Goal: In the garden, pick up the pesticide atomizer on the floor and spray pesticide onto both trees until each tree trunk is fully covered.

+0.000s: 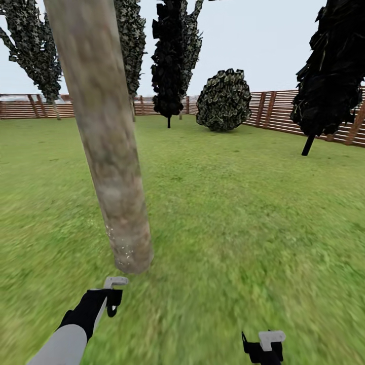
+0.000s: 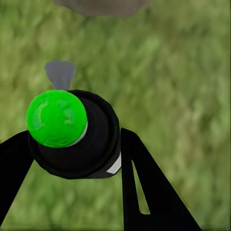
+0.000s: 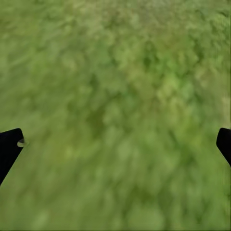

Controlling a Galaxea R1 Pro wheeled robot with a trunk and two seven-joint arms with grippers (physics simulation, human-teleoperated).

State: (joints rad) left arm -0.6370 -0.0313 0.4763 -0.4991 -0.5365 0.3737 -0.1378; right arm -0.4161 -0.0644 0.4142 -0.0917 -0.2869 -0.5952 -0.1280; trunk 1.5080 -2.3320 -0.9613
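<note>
A thick pale tree trunk (image 1: pixel 106 142) rises from the lawn just ahead, leaning across the head view's left half. Pale specks dot its lowest part. My left gripper (image 1: pixel 112 296) hovers close in front of the trunk's foot. In the left wrist view my left gripper (image 2: pixel 77 154) is shut on the pesticide atomizer (image 2: pixel 91 144), a black body with a bright green round cap and a grey nozzle pointing toward the trunk base (image 2: pixel 101 6). My right gripper (image 1: pixel 263 347) hangs low at the right, and my right gripper (image 3: pixel 115 144) is open over bare grass.
Lawn (image 1: pixel 243 203) spreads out to the right and behind the trunk. A mottled-crowned tree (image 1: pixel 31 48) stands far back left. Near-black conifers (image 1: pixel 170 61) (image 1: pixel 332 71) and a round bush (image 1: pixel 224 100) stand before the brown slat fence (image 1: pixel 276 109).
</note>
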